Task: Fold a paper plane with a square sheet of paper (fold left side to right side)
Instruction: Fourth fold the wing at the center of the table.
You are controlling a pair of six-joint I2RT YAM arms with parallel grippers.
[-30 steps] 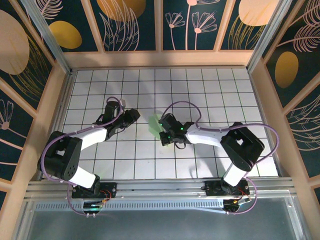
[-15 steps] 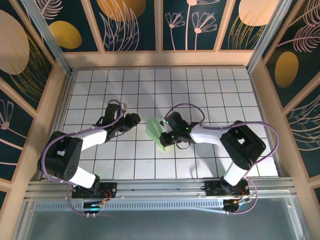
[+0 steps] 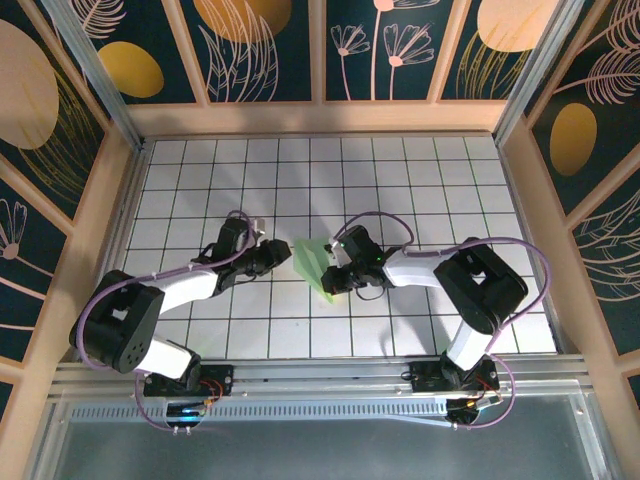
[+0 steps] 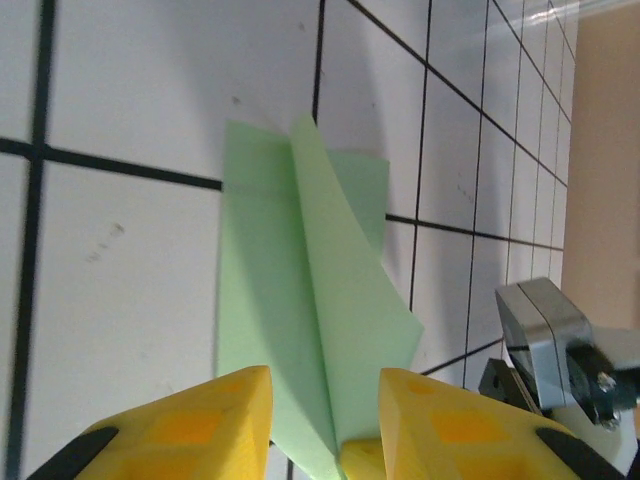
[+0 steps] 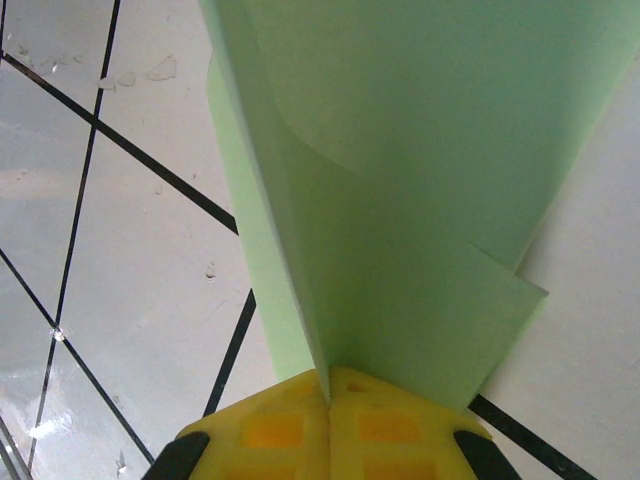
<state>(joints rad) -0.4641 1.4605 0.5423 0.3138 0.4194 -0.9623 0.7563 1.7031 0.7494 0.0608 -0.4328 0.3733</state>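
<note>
Bright, even light from overhead.
Soft grey shadow on the table beside the paper; glare on tiles in right wrist view; yellow fingers slightly blurred.

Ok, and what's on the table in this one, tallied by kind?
Green sheet of paper, folded: 1
End effectors: 2 (left end effector, right end effector)
Total: 3

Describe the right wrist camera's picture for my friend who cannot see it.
The right claw, its two yellow tips pressed together, pinches a raised fold of pale green paper at the bottom of the picture. The paper fans out upward over a white table with black grid lines.
</note>
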